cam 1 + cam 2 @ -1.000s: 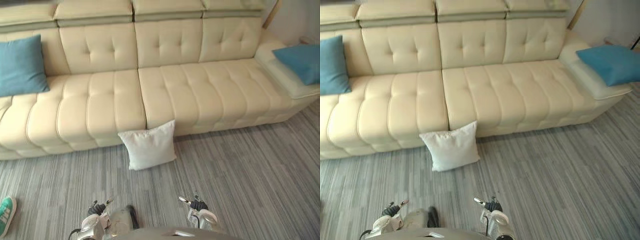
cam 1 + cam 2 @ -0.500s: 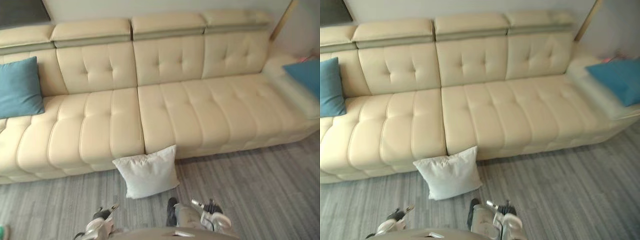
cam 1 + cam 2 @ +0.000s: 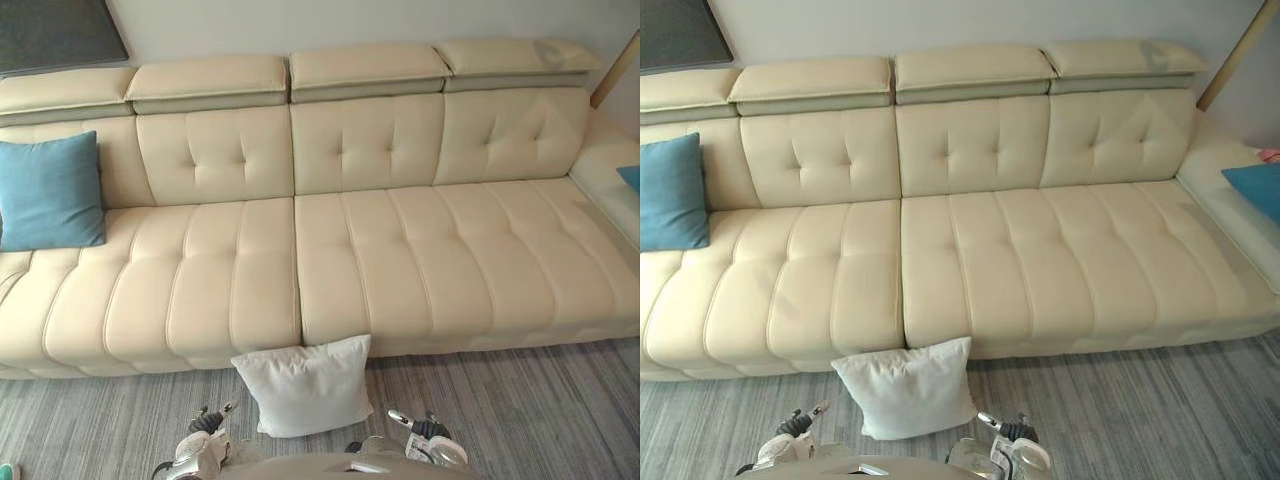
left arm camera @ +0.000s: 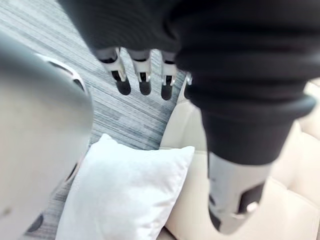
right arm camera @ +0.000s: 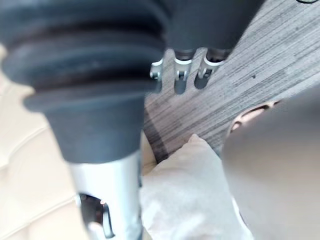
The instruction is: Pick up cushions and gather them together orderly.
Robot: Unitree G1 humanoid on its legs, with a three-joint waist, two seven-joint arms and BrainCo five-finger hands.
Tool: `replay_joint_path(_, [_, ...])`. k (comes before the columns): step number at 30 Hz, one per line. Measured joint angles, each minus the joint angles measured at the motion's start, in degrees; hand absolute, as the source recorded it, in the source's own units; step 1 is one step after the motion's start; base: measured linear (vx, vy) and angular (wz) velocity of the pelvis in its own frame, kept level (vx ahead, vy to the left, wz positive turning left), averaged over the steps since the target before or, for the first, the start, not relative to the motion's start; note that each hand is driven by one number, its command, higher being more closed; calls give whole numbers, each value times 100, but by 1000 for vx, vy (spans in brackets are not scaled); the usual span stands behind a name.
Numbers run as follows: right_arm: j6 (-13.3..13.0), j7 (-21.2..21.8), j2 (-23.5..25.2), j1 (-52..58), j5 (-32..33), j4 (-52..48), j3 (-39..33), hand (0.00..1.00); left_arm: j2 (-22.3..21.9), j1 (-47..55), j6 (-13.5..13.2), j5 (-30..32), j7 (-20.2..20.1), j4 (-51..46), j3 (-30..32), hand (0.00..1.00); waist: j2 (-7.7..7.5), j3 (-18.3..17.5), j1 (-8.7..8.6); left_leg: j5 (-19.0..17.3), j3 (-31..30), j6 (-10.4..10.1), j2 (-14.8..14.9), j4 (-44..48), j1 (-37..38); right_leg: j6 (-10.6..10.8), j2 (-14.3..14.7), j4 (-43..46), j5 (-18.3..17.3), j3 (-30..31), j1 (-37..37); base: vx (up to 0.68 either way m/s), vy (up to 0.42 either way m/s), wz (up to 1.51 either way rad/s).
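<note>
We see the sofa (image 3: 330,250) cut off at its left end. The blue cushion (image 3: 1258,190) on the sofa's right end runs past the edge, so we cannot tell its full shape. A pink thing (image 3: 1268,155) at the sofa's far right corner is too small to name. The dark panel (image 3: 55,35) above the sofa's left back is cropped.

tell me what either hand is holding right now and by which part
Nothing is held. The left hand and right hand are both open, apart from the white cushion leaning against the sofa front.
</note>
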Motion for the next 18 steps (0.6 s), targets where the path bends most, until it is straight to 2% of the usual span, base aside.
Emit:
replay_joint_path(1, [0, 2, 1, 19, -4, 3, 8, 0, 20, 18, -1, 1, 1, 3, -7, 0, -20, -25, 33, 108, 29, 57, -77, -787, -139, 181, -125, 14, 53, 136, 3, 72, 330, -39])
replay_joint_path(2, [-3, -4, -24, 28, -3, 24, 31, 0, 11, 56, -5, 1, 6, 19, 3, 0, 19, -73, 55, 438, -81, -167, -150, -1297, -133, 348, -123, 54, 28, 261, -38, 93, 430, -48])
replay_joint_path(3, [26, 0, 88, 65, -4, -1, 72, 0, 163, 127, -8, -29, 22, 9, -10, 0, -139, -190, 36, 542, 39, 8, -429, -1455, -28, 375, -227, -18, 78, 599, -96, 81, 261, -29])
replay_joint_path(5, [20, 4, 243, 139, -3, -9, 67, 0, 284, 137, 0, -30, 20, 57, -22, 0, -318, -270, -9, 521, 62, 97, -603, -1526, 5, 329, -275, -255, 165, 707, -13, 52, 176, -5])
replay_joint_path(7, [16, 5, 260, 164, -5, -9, 67, 0, 291, 138, 1, -22, 21, 79, -23, 0, -342, -286, -9, 525, 84, 158, -699, -1616, 44, 335, -324, -444, 298, 777, 63, 1, 165, 3])
replay_joint_path(10, [18, 11, 251, 190, -16, -8, 75, 0, 297, 150, 2, -23, 20, 135, -27, 0, -317, -296, -30, 614, 156, 219, -825, -1869, 95, 375, -385, -690, 431, 797, 83, -31, 83, -7])
replay_joint_path(13, [15, 16, 196, 213, -16, -8, 263, 0, 298, 158, 0, -22, 19, 239, -66, 0, -275, -348, -27, 804, 328, 133, -840, -2274, 326, 483, -301, -859, 564, 939, 64, -53, -23, -32])
replay_joint_path(18, [0, 20, 71, 210, -37, -4, 282, 0, 211, 162, 1, 5, 6, 263, -137, 0, -171, -400, -9, 1018, 434, 18, -786, -2744, 447, 442, -111, -1119, 802, 1107, -31, -63, -55, -24])
